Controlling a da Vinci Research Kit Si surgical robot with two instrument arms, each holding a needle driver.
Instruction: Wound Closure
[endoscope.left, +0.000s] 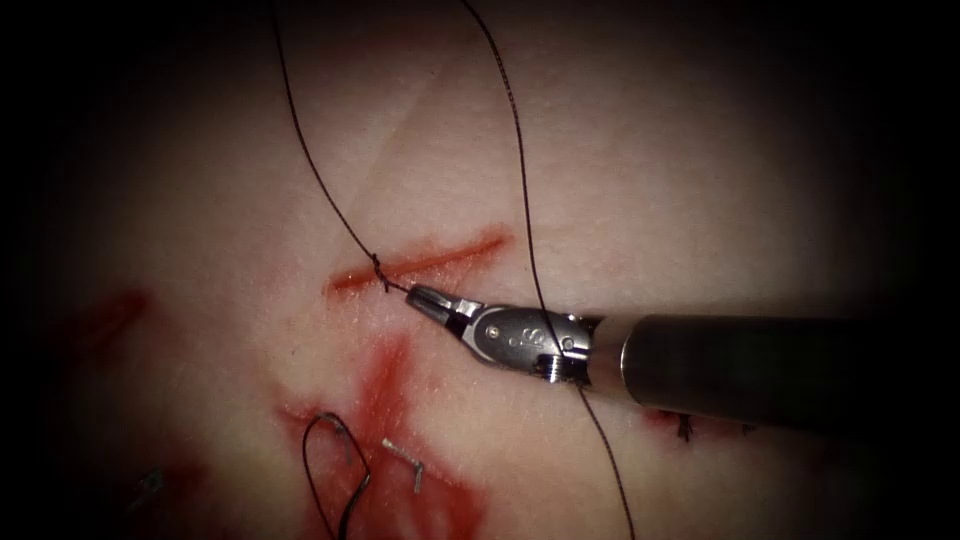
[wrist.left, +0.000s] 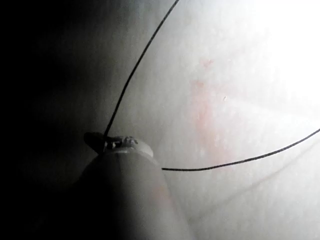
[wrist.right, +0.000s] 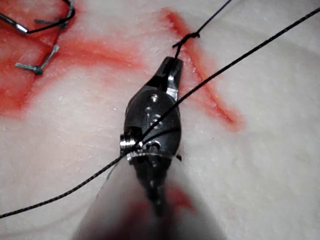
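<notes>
With a knot (endoscope.left: 379, 262) already on the cut (endoscope.left: 420, 262), the right tool (endoscope.left: 432, 303) grips its short thread tail at five o'clock. The left tool (wrist.left: 111, 142) holds the long thread (endoscope.left: 310, 160); the needle (endoscope.left: 335, 470) lies free on the tissue (endoscope.left: 650, 180).

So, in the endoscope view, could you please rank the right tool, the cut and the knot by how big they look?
Largest to smallest:
1. right tool, jaws shut on the thread
2. cut
3. knot, on the cut

A wet red smear of fluid (endoscope.left: 385, 385) lay spread on the pale skin. A short grey snipped bit of thread (endoscope.left: 405, 462) rested on it. A tiny dark knot (endoscope.left: 683, 428) sat well apart, to the right.
</notes>
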